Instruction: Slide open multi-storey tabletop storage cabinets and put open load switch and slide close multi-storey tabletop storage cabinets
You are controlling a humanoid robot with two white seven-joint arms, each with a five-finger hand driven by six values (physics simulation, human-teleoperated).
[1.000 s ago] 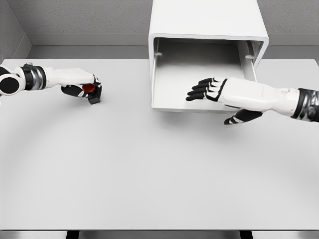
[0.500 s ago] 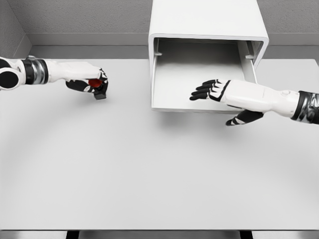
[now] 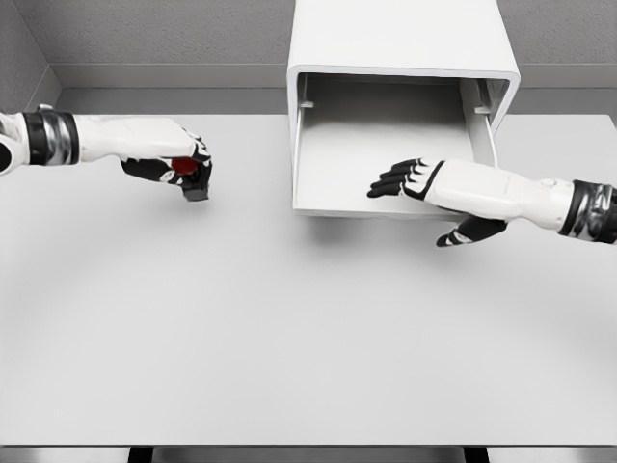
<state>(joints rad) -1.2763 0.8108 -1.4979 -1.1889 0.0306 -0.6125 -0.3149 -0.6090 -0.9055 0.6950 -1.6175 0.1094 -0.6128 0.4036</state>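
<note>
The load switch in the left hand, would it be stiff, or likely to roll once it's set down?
The load switch looks like a small, blocky, rigid part, so probably stiff and light. Its flat dark base suggests it should sit rather than roll. The left hand wraps it only partly.

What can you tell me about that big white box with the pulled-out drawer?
The storage cabinet is a glossy white box with rounded corners, standing at the table's far edge against the grey wall. Its drawer is slid open toward the robot, a shallow pale-grey tray with nothing visible inside. The right hand, fingers spread, hovers over the drawer's front right part, the thumb below the front edge.
</note>
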